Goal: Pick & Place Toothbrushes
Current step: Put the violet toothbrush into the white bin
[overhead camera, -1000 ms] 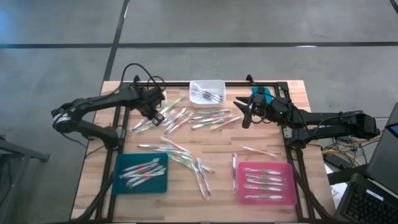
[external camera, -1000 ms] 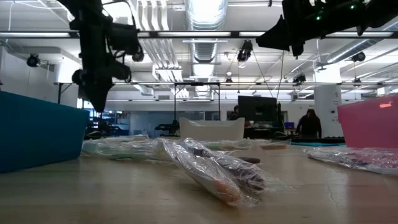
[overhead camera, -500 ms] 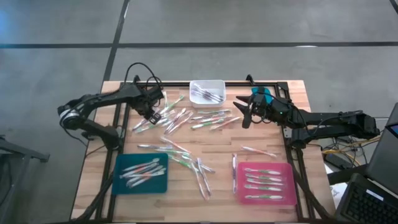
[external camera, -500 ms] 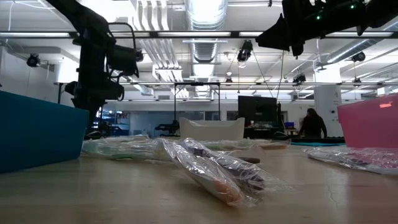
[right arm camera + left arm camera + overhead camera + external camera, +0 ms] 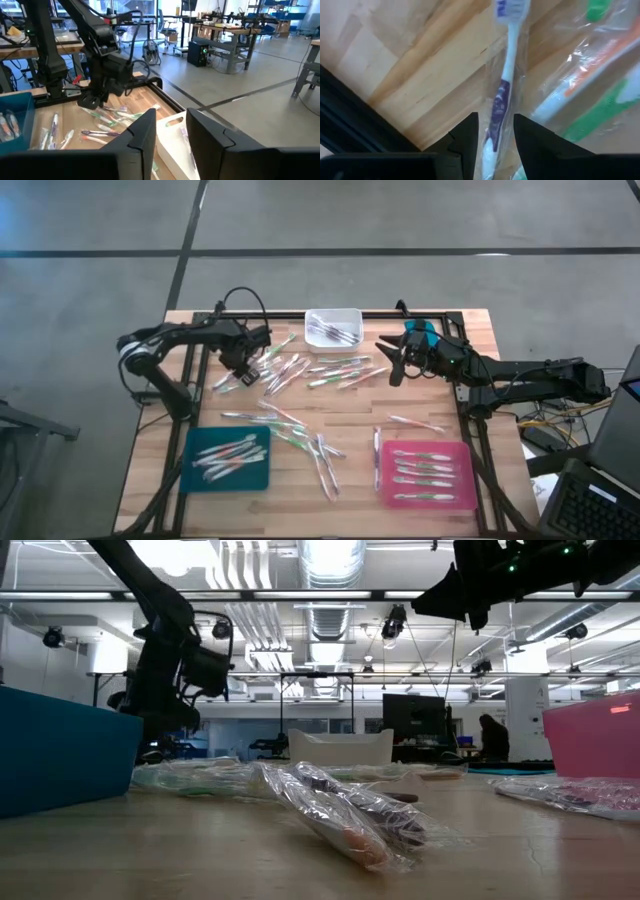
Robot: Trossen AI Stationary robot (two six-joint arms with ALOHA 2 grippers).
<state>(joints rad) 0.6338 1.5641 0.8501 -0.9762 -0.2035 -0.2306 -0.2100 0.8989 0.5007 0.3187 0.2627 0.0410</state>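
Nearest me on my wooden slatted table [image 5: 350, 480] sit the two flat trays: a teal rectangular tray [image 5: 229, 457] on the left and a pink rectangular tray [image 5: 424, 474] on the right, each already holding several wrapped toothbrushes. Between them more thin whitish toothbrushes in clear wrappers [image 5: 300, 435] lie loose on the wood, and in the low view one crinkled clear packet [image 5: 345, 810] fills the foreground.

Farther back, a larger scatter of toothbrushes with green, pink and orange accents [image 5: 320, 368] spreads across the middle of the table. My left gripper [image 5: 243, 367] is down at the left edge of that scatter. Through the left wrist view I see its two dark fingers [image 5: 465, 137] standing apart, straddling a white and blue bagged toothbrush [image 5: 502, 95] that lies on the wood; the fingers have not closed on it.

My right gripper [image 5: 393, 358] hangs above the table at the right end of the scatter, its fingers [image 5: 142, 135] parted with nothing between them.

At the far edge stands a small white rectangular bin [image 5: 333, 327] with a few toothbrushes inside.
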